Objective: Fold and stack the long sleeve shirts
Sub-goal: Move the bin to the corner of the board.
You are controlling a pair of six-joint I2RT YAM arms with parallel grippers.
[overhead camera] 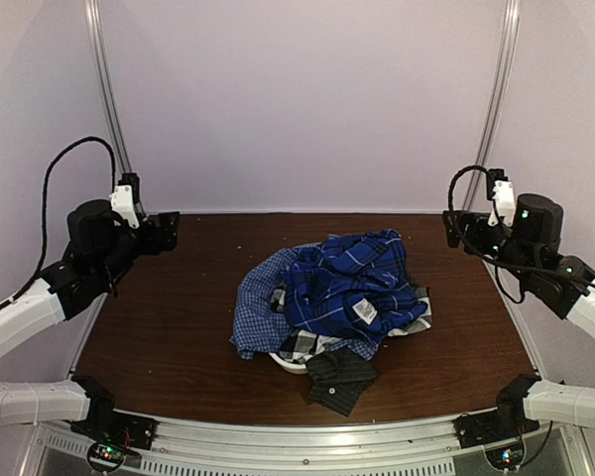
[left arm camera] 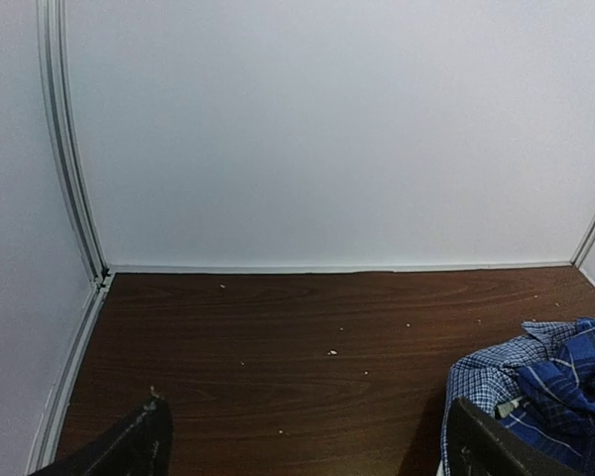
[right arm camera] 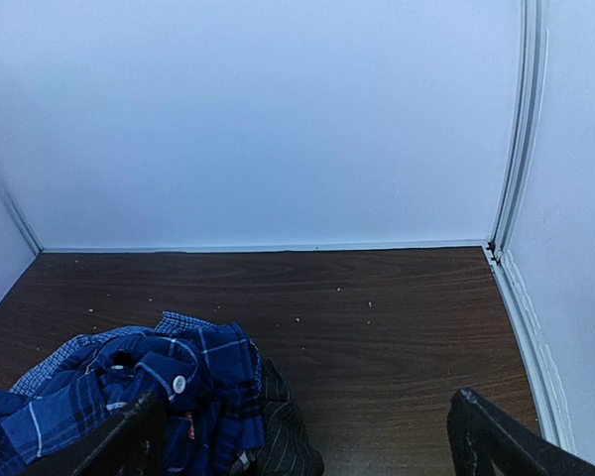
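Across the middle of the top view lies the dark tabletop [overhead camera: 178,317], with the long sleeve shirts [overhead camera: 327,297] heaped unfolded just right of centre. The royal-blue plaid shirt [overhead camera: 347,278] covers most of the heap. A pale-blue check shirt [overhead camera: 253,312] shows at left, a dark pinstripe shirt [overhead camera: 339,380] at the lower edge, and only slivers of a black-and-white plaid shirt [overhead camera: 302,344] between. At the left and right edges, the left hand [overhead camera: 162,232] and right hand [overhead camera: 454,228] hover apart from the cloth, fingers spread, holding nothing. A white neck label [overhead camera: 365,311] faces up.

My left gripper [overhead camera: 162,233] hangs high, jaws spread wide, its arm folded behind it. My right gripper [overhead camera: 456,228] mirrors that, jaws wide.
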